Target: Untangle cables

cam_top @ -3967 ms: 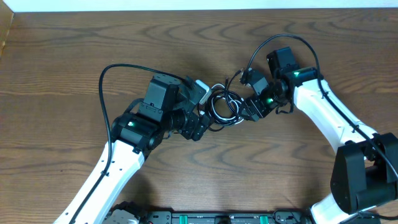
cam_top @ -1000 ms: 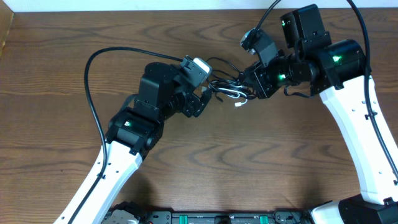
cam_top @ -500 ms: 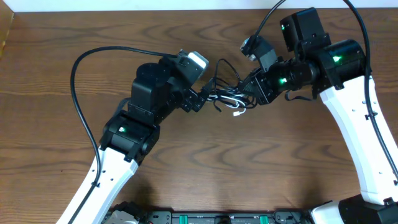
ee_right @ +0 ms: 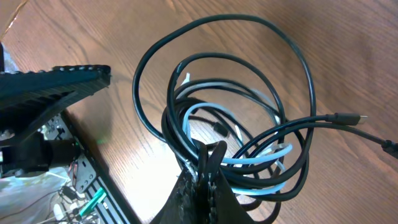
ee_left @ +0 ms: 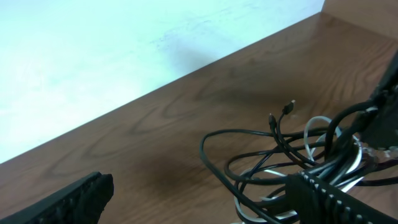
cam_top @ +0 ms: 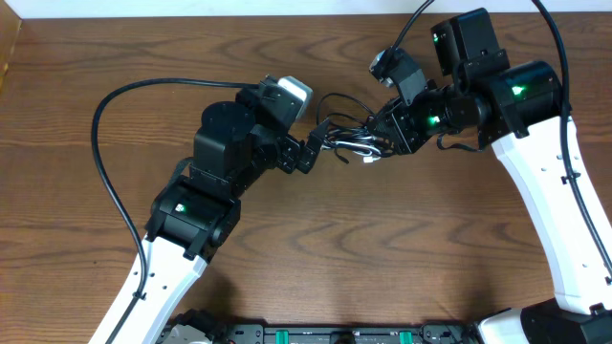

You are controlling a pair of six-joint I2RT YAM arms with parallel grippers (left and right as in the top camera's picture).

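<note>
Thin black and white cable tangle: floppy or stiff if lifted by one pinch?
Likely floppy: the thin black and white cable tangle curls in loose loops from the shut right hand. Interlaced loops would probably lift as one light clump.

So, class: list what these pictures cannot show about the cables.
Overhead: how the cables cross; too small, partly behind the right claw.
Left wrist: their lower loops, hidden by a claw finger and the bottom edge.
Right wrist: one black cable, cut off at the right edge.
</note>
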